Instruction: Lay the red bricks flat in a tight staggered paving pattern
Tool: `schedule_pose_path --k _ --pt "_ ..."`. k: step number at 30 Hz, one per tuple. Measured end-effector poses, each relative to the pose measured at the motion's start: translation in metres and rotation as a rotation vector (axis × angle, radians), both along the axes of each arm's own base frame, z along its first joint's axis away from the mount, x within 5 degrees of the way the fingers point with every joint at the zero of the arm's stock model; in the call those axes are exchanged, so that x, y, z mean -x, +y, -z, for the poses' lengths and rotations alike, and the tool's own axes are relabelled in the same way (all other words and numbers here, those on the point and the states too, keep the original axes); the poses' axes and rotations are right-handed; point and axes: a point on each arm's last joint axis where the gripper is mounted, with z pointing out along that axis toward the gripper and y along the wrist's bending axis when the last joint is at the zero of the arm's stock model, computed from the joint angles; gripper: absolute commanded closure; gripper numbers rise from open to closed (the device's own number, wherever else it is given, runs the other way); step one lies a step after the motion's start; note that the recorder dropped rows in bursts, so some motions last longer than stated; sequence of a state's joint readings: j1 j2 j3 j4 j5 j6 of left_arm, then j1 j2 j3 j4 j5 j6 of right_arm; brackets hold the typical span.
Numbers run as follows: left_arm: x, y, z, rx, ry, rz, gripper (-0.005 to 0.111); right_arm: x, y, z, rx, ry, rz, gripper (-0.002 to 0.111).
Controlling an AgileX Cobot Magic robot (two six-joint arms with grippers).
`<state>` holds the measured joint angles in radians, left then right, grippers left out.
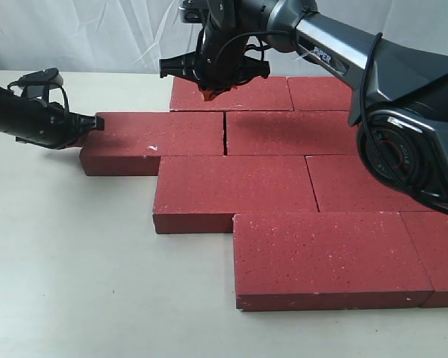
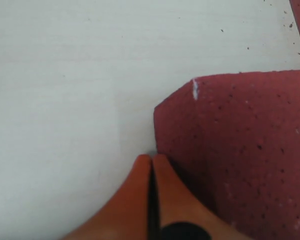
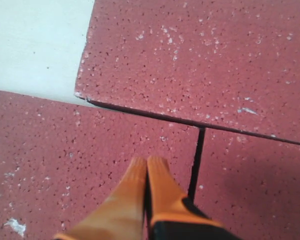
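Gritty red bricks lie staggered; my left pincer, tips together, seemingly butts the end brick ahead to close its gap.

Exterior view: off the worktop's near edge, raised high, facing the far edge across the red bricks, mid range. Left wrist view: very near, looking down past the left pincer at the worktop and a brick end with a white chip; exterior shows that end too. Right wrist view: close, looking down past the right pincer onto a brick seam toward the far edge.
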<state>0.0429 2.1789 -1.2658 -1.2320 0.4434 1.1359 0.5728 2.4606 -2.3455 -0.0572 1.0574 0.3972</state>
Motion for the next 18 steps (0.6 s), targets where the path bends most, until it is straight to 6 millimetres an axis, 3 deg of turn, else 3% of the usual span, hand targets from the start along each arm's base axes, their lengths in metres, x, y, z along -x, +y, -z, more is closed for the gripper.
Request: schedule_pose_path --k 4,12,18 --pt "0.0 0.0 0.0 -0.002 0.0 0.001 0.107 0.001 -0.001 0.001 0.007 0.01 0.001 0.109" --pt "0.003 0.025 0.002 -0.01 0.048 -0.04 0.107 0.001 -0.001 0.001 0.009 0.016 0.003 0.109" --pt "0.004 0.024 0.0 0.01 0.074 -0.049 0.107 0.001 -0.001 0.001 0.01 0.015 0.001 0.109"
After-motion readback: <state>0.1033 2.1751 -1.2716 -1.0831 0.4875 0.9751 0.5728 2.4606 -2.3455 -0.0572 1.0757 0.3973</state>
